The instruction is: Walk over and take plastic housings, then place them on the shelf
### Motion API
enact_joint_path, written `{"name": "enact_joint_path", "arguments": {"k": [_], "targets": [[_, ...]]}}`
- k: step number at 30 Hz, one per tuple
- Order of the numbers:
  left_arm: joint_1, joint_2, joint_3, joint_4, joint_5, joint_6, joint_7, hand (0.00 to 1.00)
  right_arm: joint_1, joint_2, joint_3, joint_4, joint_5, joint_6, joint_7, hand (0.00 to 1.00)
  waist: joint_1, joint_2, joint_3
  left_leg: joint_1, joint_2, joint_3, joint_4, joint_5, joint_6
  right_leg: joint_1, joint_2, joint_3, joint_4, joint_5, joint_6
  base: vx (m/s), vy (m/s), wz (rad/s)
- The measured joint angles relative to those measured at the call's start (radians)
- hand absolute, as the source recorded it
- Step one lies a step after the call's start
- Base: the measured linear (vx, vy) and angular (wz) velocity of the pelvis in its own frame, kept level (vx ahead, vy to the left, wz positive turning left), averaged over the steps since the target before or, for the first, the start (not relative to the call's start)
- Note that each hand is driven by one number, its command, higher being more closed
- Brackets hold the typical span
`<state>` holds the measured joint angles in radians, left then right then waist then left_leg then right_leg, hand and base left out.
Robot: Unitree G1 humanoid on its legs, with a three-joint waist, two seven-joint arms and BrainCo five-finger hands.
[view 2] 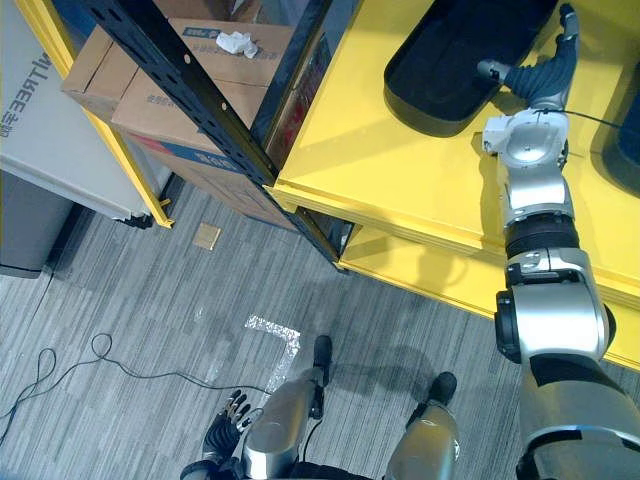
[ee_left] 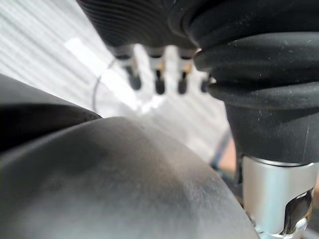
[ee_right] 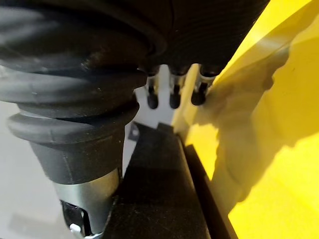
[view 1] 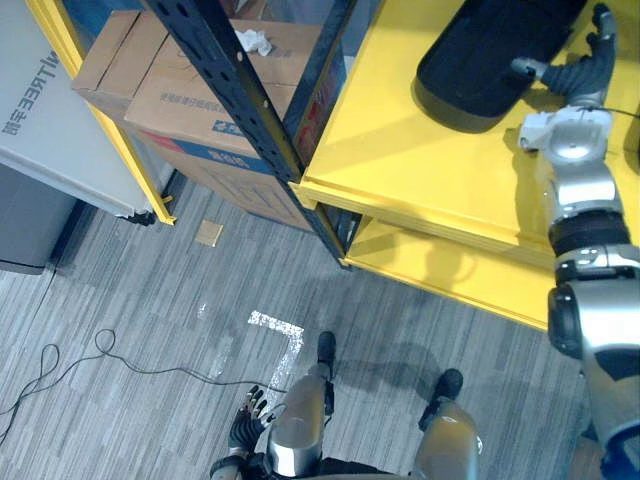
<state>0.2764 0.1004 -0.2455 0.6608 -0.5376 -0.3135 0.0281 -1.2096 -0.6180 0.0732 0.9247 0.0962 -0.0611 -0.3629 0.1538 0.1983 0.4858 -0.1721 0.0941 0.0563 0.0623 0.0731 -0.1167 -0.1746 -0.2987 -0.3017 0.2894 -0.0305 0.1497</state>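
R robot hand (view 1: 585,70) fingers apart by blk housing (view 1: 480,60) on shelf (view 1: 400,150) | L robot hand (view 1: 247,420) loose | wad (view 1: 252,42) on box (view 1: 190,110)

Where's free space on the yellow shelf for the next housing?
Free: the top board between the black housing, the front edge and the right arm; the lower board's visible strip too. Crowded: by the right hand, wedged between that housing and a second dark part at the right.

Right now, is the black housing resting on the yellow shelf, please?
On it: the black housing rests on the upper yellow shelf.
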Motion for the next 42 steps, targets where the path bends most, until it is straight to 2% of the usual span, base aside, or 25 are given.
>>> {"name": "enact_joint_path", "arguments": {"k": [14, 20, 25, 27, 34, 36, 39, 41, 42], "targets": [[0.000, -0.001, 0.000, 0.001, -0.003, -0.006, -0.002, 0.00, -0.019, -0.022, 0.029, 0.029, 0.051, -0.022, 0.134, 0.00, 0.003, 0.001, 0.000, -0.003, 0.001, -0.015, 0.003, 0.002, -0.002, 0.000, 0.000, -0.008, 0.017, -0.009, -0.004, -0.01, -0.009, 0.02], [0.000, -0.001, 0.000, 0.002, -0.003, -0.007, -0.002, 0.00, -0.019, -0.023, 0.030, 0.029, 0.051, -0.030, 0.164, 0.00, 0.003, 0.002, -0.001, -0.004, 0.001, -0.015, 0.005, 0.002, -0.002, 0.000, 0.000, -0.007, 0.017, -0.009, -0.004, 0.00, 0.000, 0.00], [-0.003, -0.019, 0.000, 0.008, -0.004, -0.011, -0.001, 0.00, -0.018, -0.023, 0.044, 0.029, 0.049, -0.039, 0.167, 0.00, 0.019, 0.019, -0.012, -0.005, 0.001, -0.017, 0.005, 0.002, -0.002, 0.000, 0.000, -0.008, 0.017, -0.009, -0.004, 0.00, 0.000, 0.00], [-0.003, -0.032, 0.000, 0.008, -0.004, -0.012, -0.001, 0.00, -0.019, -0.023, 0.044, 0.029, 0.048, -0.060, 0.161, 0.00, 0.028, 0.027, -0.018, -0.007, 0.001, -0.019, 0.004, 0.002, -0.002, 0.000, 0.000, -0.010, 0.017, -0.009, -0.004, 0.00, -0.013, 0.02], [-0.003, -0.032, 0.000, 0.018, -0.004, -0.015, -0.009, 0.00, -0.029, -0.021, 0.044, 0.029, 0.047, -0.127, 0.136, 0.00, 0.035, 0.027, -0.018, -0.019, 0.001, -0.025, 0.004, 0.006, -0.003, -0.002, 0.000, -0.025, 0.015, -0.009, -0.004, 0.00, -0.015, 0.05], [-0.003, -0.032, 0.001, 0.021, -0.005, -0.019, -0.009, 0.00, -0.042, -0.021, 0.044, 0.029, 0.045, -0.139, 0.106, 0.00, 0.039, 0.027, -0.018, -0.019, 0.001, -0.025, 0.004, 0.006, -0.003, -0.002, 0.000, -0.025, 0.015, -0.009, -0.004, 0.00, 0.000, 0.00], [-0.003, -0.032, 0.001, 0.027, -0.005, -0.035, -0.011, 0.00, -0.070, -0.021, 0.037, 0.029, -0.037, -0.169, 0.019, 0.00, 0.042, 0.027, -0.018, -0.017, 0.001, -0.024, 0.001, 0.007, -0.003, 0.000, 0.001, -0.025, 0.013, -0.009, -0.004, 0.00, 0.000, 0.00], [-0.002, -0.032, 0.001, 0.033, -0.004, -0.051, -0.014, 0.00, -0.080, -0.022, 0.022, 0.023, -0.121, -0.224, -0.072, 0.00, 0.044, 0.027, -0.018, -0.008, 0.002, -0.023, -0.004, 0.009, -0.004, 0.006, 0.002, -0.023, 0.011, -0.009, -0.004, 0.00, 0.000, -0.03], [-0.002, -0.032, 0.001, 0.034, -0.004, -0.056, -0.014, 0.00, -0.080, -0.022, 0.017, 0.016, -0.145, -0.234, -0.102, 0.00, 0.044, 0.027, -0.018, -0.003, 0.002, -0.022, -0.009, 0.011, -0.004, 0.010, 0.002, -0.023, 0.009, -0.009, -0.004, 0.00, 0.000, 0.00]]}}
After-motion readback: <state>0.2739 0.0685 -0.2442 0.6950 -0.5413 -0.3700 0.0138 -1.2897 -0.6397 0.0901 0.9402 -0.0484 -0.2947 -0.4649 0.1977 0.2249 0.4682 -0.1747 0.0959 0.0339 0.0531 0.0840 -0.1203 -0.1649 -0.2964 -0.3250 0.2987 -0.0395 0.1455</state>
